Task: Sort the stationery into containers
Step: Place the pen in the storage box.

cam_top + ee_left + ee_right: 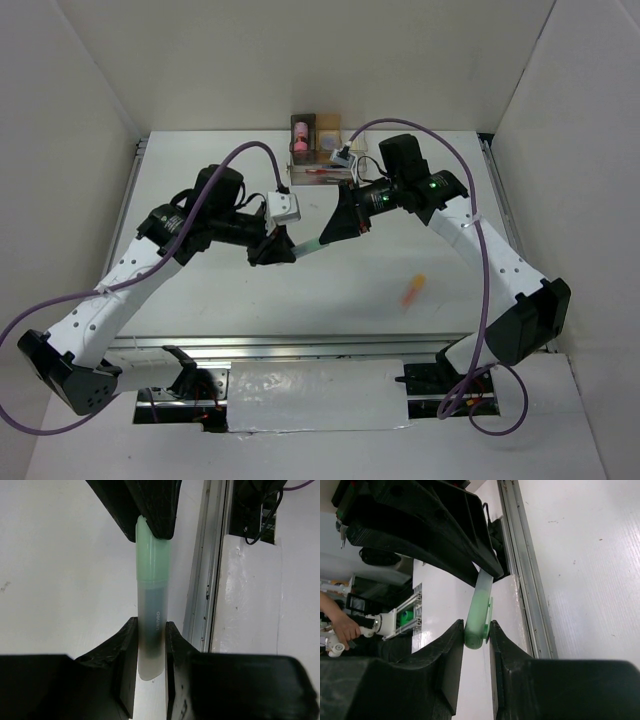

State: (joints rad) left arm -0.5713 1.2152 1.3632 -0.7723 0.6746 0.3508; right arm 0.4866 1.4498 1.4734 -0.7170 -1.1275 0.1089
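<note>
My left pincer (pixel 151 632) and right pincer (pixel 476 631) both grip one green marker (pixel 308 246) above the white surface (pixel 230 310); white walls (pixel 250 60) surround it, with boxes (pixel 315 137) at the far edge.

Held marker (pixel 308 246) over worktop (pixel 230 300) middle, lying slantwise, left end nearer, right end farther. Left fingers (pixel 120 650) on either side of marker's left part, tip poking past them. Right fingers (pixel 452 650) on either side of its right end. Loose marker (pixel 413 290) on worktop, right of centre, toward near edge, well apart from held marker. Box cluster (pixel 315 135) at far edge, middle. Stubby cylinder (pixel 300 131) in cluster's left compartment. Pen (pixel 322 171) in cluster's front compartment.
</note>
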